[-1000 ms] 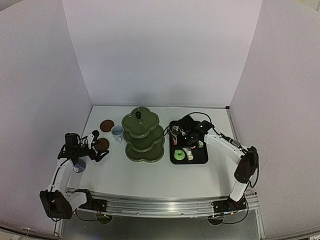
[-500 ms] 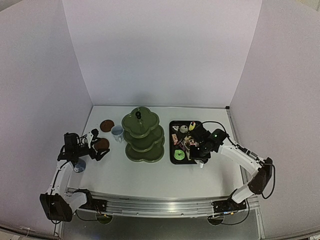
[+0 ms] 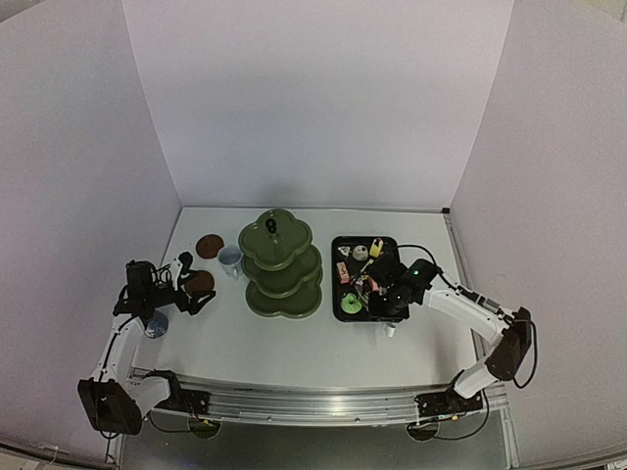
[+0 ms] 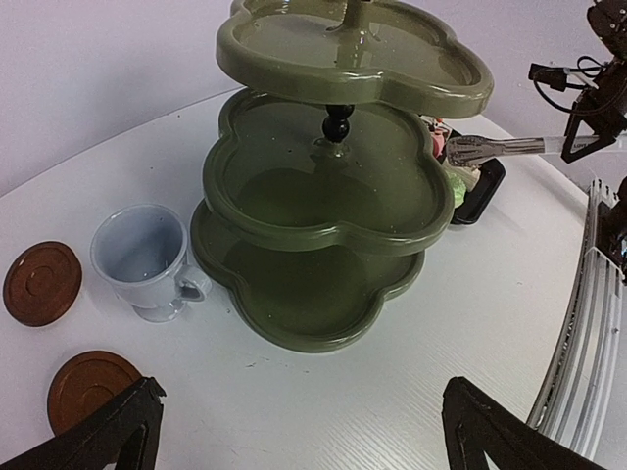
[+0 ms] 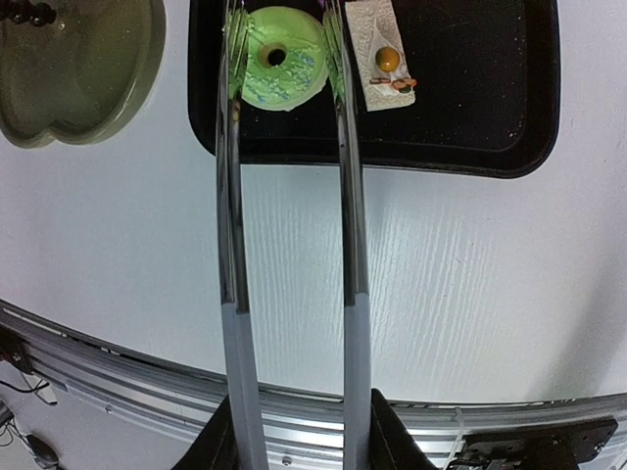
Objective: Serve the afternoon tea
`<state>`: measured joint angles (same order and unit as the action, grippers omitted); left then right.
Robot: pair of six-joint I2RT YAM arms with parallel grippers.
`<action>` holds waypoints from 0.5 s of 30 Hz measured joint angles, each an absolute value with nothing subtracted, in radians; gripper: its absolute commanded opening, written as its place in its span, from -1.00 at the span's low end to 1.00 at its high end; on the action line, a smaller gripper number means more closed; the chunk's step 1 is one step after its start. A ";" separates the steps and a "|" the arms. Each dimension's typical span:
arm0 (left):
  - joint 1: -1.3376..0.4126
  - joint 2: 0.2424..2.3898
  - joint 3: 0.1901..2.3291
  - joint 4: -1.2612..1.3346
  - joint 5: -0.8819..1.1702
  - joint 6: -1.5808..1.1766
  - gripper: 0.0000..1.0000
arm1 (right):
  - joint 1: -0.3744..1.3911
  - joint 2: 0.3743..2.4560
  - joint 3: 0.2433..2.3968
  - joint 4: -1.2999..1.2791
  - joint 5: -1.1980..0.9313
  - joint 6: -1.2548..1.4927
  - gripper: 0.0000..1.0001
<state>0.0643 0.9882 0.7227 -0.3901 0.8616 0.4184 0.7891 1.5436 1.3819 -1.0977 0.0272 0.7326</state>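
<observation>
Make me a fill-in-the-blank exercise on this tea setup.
The metal tongs straddle the ___ ring-shaped cake on the black tray.
The olive-green stand has ___ tiers, all empty.
Near the pale blue cup lie ___ round brown coasters.
Missing words: green; three; two.

Everything is being carried by a white table (image 3: 294,343) with a faint grain in its surface. Near its middle an olive-green three-tier stand (image 3: 284,304) is being borne, the bottom tier sitting directly on the surface. Just beside the stand, on its left, a small pale blue cup (image 4: 147,257) is being held upright. Two round brown coasters are being supported flat near the cup: the far coaster (image 4: 41,282) behind it and the near coaster (image 4: 90,389) in front. A black tray (image 5: 480,78) is being carried flat to the stand's right, close but apart. A small pale round thing (image 3: 154,326) is being carried near the left edge, too small to identify.
</observation>
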 measured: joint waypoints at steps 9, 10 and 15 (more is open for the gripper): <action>0.064 0.988 0.723 -0.383 0.861 0.411 0.99 | 0.789 1.616 1.380 -1.092 0.038 0.725 -0.31; 0.064 0.987 0.723 -0.383 0.861 0.410 0.99 | 0.789 1.616 1.379 -1.092 0.038 0.723 -0.31; 0.063 0.984 0.720 -0.378 0.861 0.410 0.99 | 0.789 1.616 1.368 -1.091 0.036 0.718 -0.31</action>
<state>0.0635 0.9839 0.7202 -0.3785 0.8608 0.4099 0.7891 1.6157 1.3684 -1.0912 0.0364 0.7180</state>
